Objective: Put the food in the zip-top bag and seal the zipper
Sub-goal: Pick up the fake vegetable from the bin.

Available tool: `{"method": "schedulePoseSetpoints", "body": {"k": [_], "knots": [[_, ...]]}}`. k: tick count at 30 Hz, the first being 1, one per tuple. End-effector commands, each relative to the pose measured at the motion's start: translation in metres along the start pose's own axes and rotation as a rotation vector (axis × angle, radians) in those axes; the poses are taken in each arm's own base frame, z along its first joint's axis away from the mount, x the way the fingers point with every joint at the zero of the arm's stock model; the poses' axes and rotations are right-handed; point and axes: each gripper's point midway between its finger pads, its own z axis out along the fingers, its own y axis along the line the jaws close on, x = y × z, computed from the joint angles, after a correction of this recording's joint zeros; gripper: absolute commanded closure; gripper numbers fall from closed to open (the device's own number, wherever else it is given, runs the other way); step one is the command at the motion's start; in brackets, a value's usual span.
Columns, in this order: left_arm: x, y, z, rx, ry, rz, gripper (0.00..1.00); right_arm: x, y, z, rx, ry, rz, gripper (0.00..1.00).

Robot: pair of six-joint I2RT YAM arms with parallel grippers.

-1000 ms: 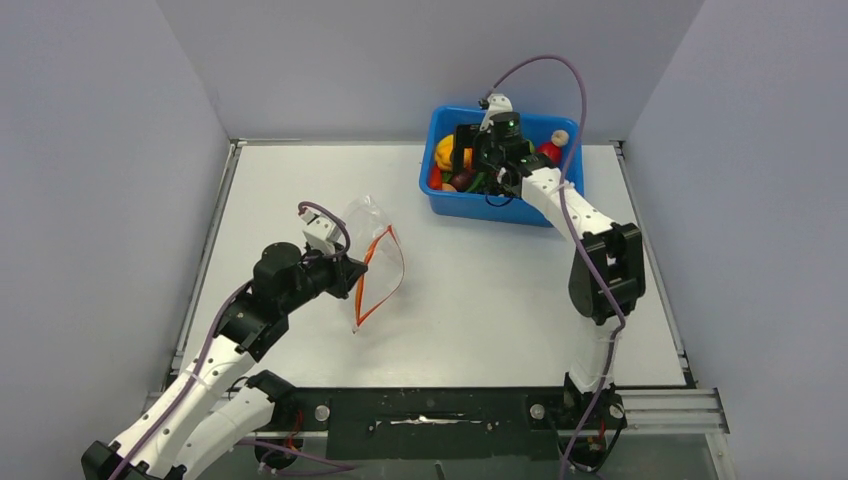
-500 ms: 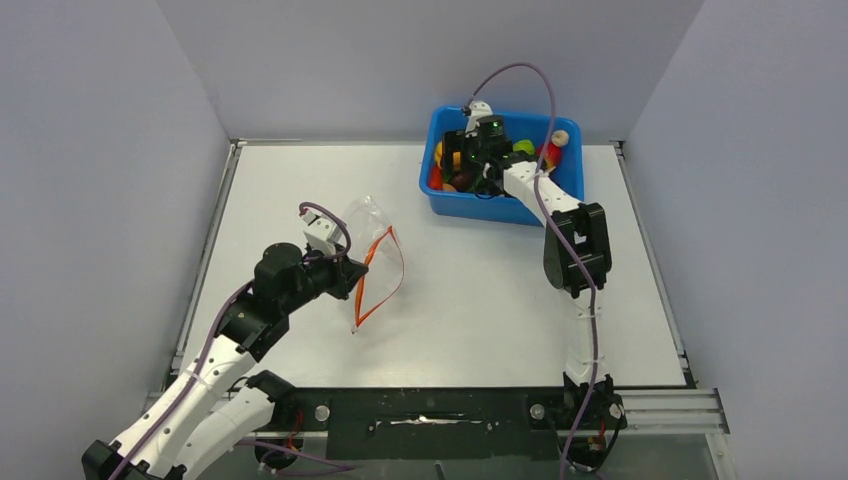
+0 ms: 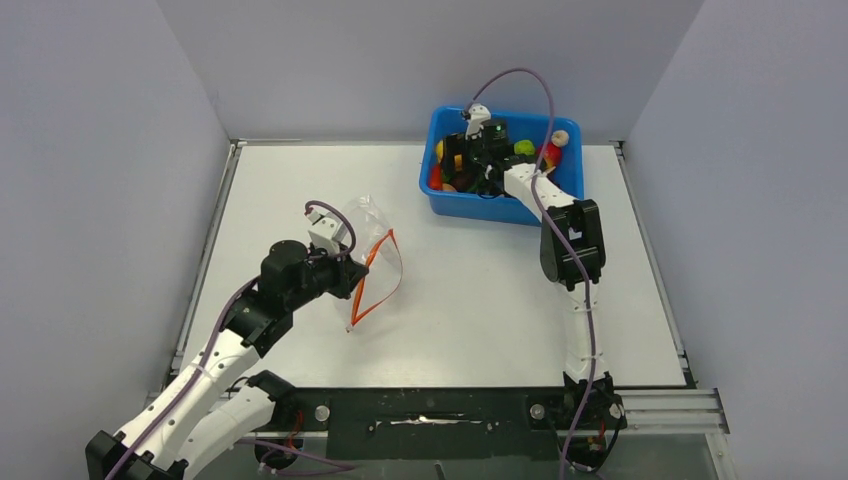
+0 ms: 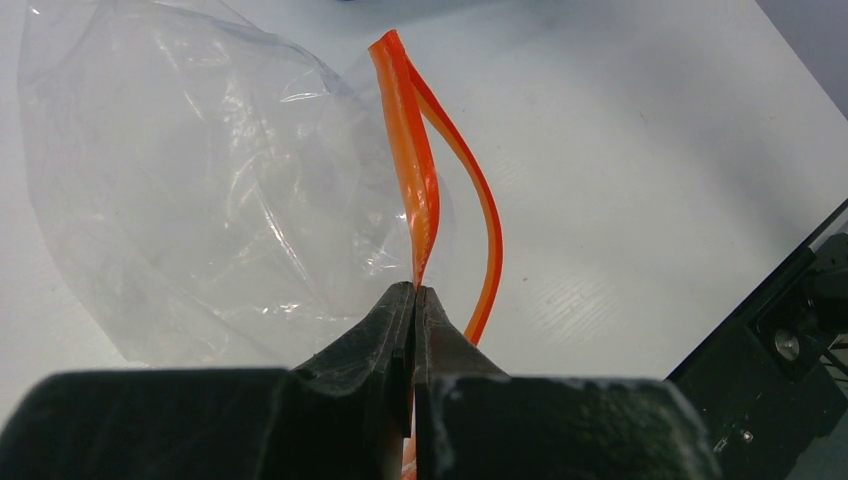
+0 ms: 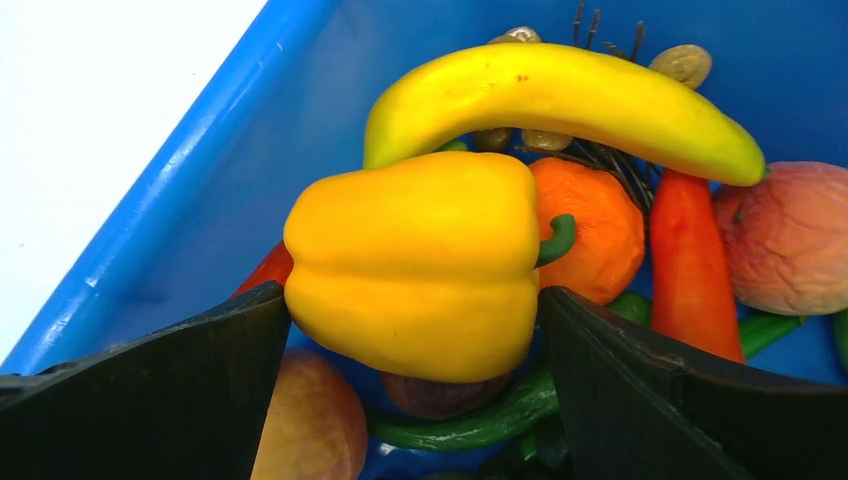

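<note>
Left wrist: left gripper (image 4: 413, 292) pinched shut on the orange-red zipper strip (image 4: 415, 180) of the clear crinkly zip-top bag (image 4: 190, 190), mouth agape | right gripper (image 5: 413, 300) spread wide astride a glossy yellow-orange pepper (image 5: 415, 240) in the blue plastic bin (image 5: 190, 170) — risk: slick skin may squirt free on closing

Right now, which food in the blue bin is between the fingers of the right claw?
The yellow bell pepper: it alone sits inside the open right claw; the banana and the orange lie beyond it.
</note>
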Motion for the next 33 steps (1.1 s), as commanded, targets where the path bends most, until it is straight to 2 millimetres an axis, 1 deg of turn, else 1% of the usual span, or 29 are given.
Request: {"method": "schedulePoseSetpoints", "body": {"k": [1, 4, 7, 9, 10, 13, 19, 24, 29, 31, 33], "knots": [[-0.016, -0.004, -0.002, 0.015, -0.052, 0.023, 1.00, -0.038, 0.006, -0.002, -0.104, -0.122, -0.019, 0.04], [-0.017, -0.002, -0.003, 0.002, -0.061, 0.024, 1.00, -0.039, 0.008, -0.003, -0.113, -0.124, -0.015, 0.15], [-0.019, 0.001, -0.005, -0.015, -0.073, 0.026, 1.00, -0.045, 0.003, -0.010, -0.091, -0.133, -0.021, 0.26], [-0.020, 0.002, -0.006, -0.021, -0.078, 0.029, 1.00, -0.052, 0.001, -0.019, -0.078, -0.149, -0.024, 0.30], [-0.020, 0.003, -0.006, -0.025, -0.080, 0.033, 1.00, -0.053, -0.001, -0.024, -0.072, -0.153, -0.021, 0.32], [-0.020, 0.008, -0.005, -0.046, -0.085, 0.043, 1.00, -0.065, -0.001, -0.042, -0.064, -0.194, -0.020, 0.40], [-0.021, 0.013, -0.006, -0.070, -0.091, 0.039, 1.00, -0.079, 0.005, -0.071, -0.057, -0.199, -0.015, 0.43], [-0.024, 0.020, -0.008, -0.115, -0.100, 0.040, 1.00, -0.084, 0.009, -0.092, -0.052, -0.216, -0.012, 0.44], [-0.029, 0.019, -0.011, -0.110, -0.130, 0.039, 1.00, -0.089, 0.021, -0.129, -0.066, -0.235, 0.041, 0.44], [-0.033, 0.019, -0.013, -0.116, -0.149, 0.040, 1.00, -0.085, 0.024, -0.141, -0.068, -0.214, 0.070, 0.44], [-0.036, 0.022, -0.015, -0.129, -0.162, 0.039, 1.00, -0.075, 0.031, -0.152, -0.085, -0.186, 0.079, 0.44]]}}
